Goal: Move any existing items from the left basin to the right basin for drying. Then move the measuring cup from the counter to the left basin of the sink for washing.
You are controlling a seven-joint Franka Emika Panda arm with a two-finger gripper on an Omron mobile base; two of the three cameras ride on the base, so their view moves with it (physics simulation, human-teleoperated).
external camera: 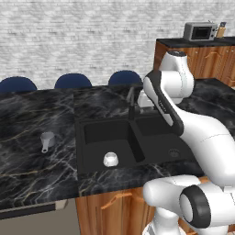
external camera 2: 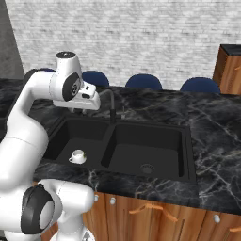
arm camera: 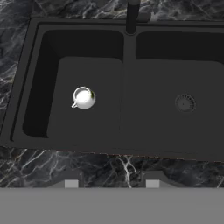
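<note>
A dark marble surface (external camera: pixel 36 114) carries the measuring cup (external camera: pixel 47 140) before a brick wall (external camera: pixel 69 36); the pincer (arm camera: pixel 111 183) stands apart.

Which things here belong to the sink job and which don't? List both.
Job: white cup in the left basin; right basin; measuring cup on the counter.
Idle: faucet; toaster oven; blue chairs.
</note>
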